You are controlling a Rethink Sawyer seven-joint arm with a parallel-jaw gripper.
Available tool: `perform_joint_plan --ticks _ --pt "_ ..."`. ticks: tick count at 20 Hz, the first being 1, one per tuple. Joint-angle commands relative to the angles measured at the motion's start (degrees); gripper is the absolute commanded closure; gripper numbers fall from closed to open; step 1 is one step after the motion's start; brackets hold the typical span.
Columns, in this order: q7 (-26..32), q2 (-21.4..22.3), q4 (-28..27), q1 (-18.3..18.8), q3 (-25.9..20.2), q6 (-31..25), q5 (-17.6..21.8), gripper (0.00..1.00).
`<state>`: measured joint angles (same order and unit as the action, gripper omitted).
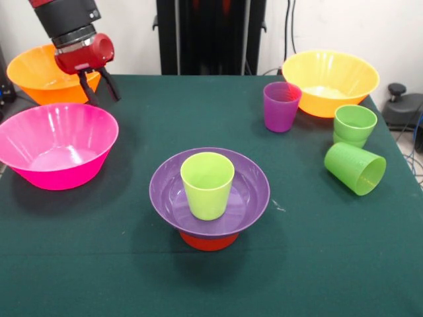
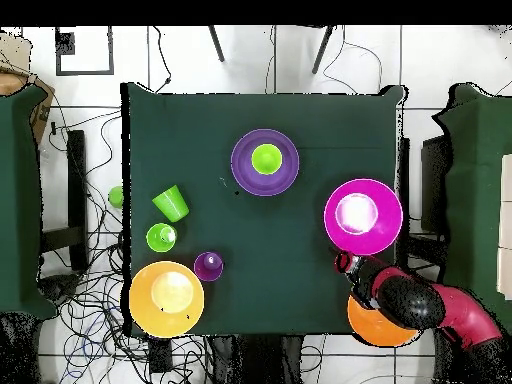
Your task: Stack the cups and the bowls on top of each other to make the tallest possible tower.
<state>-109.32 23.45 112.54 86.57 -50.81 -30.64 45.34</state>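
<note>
The tower stands at the table's middle: a small orange bowl (image 1: 209, 242) upside down, the purple bowl (image 1: 165, 193) on it, and a yellow-green cup (image 1: 207, 185) upright in the purple bowl. In the overhead view the purple bowl (image 2: 243, 165) and the cup (image 2: 266, 158) show. My gripper (image 1: 106, 99) is open and empty. It hangs between the big pink bowl (image 1: 39, 165) and an orange-yellow bowl (image 1: 33, 72), and shows in the overhead view (image 2: 345, 263). A purple cup (image 1: 281, 105), an upright green cup (image 1: 355, 124) and a green cup on its side (image 1: 355, 168) stand at the right.
A second orange-yellow bowl (image 1: 330, 82) sits at the back right. Overhead it (image 2: 166, 298) lies by the purple cup (image 2: 208, 266) and green cups (image 2: 161, 237). The pink bowl (image 2: 335, 215) is beside my arm. A small green thing (image 2: 116, 196) lies just off the table's edge.
</note>
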Motion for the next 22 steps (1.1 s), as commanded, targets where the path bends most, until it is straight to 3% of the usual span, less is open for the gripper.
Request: perform_joint_plan --ticks 1,6,9,13,18,22 --pt "14.66 0.00 -4.17 -2.91 -1.39 -3.88 2.23 0.00" --pt "7.29 9.44 2.74 -2.92 -2.99 0.43 2.08 0.00" --pt "4.85 14.30 5.56 -3.29 -4.74 0.26 -0.15 0.00" --pt "2.01 18.22 8.01 -4.19 -5.26 2.19 -0.67 0.00" --pt "-1.11 17.42 6.98 -7.13 -1.36 5.77 2.36 0.00" --pt "-3.69 14.29 5.21 -10.72 4.11 10.86 7.52 0.00"
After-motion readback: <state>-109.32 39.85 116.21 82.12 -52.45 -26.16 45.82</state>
